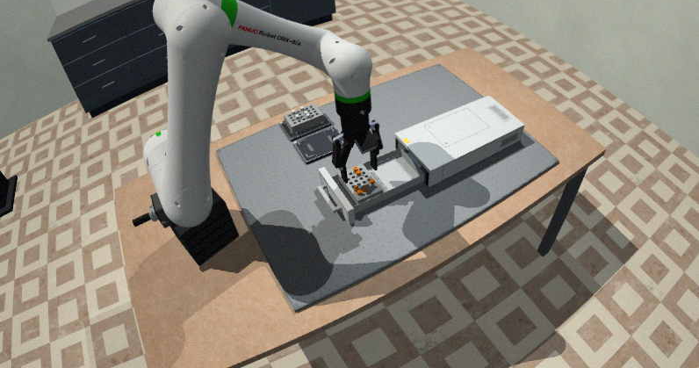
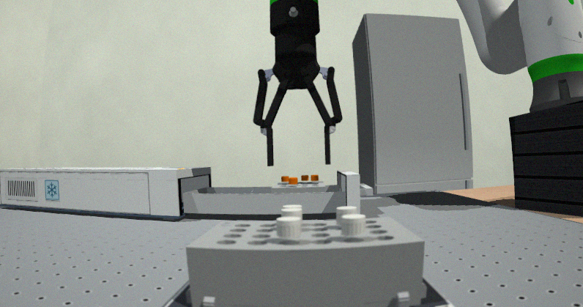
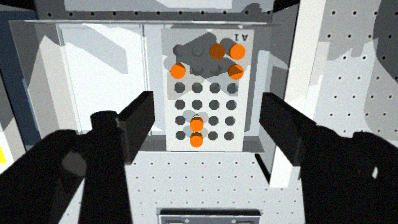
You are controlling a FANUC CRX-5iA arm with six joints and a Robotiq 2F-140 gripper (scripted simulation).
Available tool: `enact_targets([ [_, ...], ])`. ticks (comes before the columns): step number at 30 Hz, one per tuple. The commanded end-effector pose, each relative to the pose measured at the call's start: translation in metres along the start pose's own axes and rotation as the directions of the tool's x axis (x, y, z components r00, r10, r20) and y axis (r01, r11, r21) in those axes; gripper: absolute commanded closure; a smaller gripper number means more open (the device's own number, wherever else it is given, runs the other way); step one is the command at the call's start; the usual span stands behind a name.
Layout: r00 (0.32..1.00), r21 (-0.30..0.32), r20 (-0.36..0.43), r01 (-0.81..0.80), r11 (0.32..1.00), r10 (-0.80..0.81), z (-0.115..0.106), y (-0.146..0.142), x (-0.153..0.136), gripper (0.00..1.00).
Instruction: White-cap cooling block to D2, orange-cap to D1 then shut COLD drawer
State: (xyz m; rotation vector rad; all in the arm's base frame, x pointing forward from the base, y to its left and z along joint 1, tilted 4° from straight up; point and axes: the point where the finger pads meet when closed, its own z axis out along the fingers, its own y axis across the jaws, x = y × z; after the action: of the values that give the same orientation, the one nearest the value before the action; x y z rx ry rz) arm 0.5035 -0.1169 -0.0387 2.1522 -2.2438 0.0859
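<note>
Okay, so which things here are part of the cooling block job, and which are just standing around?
Part of the job:
- gripper
- orange-capped block
- white-capped block
- pulled-out drawer
- cooler
- deck slot D1

Just standing around:
- grey fridge-like cabinet
- dark drawer units

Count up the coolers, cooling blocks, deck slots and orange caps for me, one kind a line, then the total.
Cooler: 1
Cooling blocks: 2 (white-capped block, orange-capped block)
Deck slots: 2 (D1, D2)
Orange caps: 6
Total: 11
</note>
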Motion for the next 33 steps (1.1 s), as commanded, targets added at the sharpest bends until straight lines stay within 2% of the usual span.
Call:
enact_targets([
  [1, 1.000, 0.002, 0.000, 0.000, 1.000, 0.000, 0.003, -0.001, 0.000, 0.34],
  [12, 1.000, 0.002, 0.000, 0.000, 1.000, 0.000, 0.015, -0.001, 0.000, 0.34],
  [22, 1.000, 0.002, 0.000, 0.000, 1.000, 0.000, 0.017, -0.001, 0.000, 0.34],
  [33, 1.000, 0.002, 0.000, 0.000, 1.000, 0.000, 0.031, -0.001, 0.000, 0.34],
])
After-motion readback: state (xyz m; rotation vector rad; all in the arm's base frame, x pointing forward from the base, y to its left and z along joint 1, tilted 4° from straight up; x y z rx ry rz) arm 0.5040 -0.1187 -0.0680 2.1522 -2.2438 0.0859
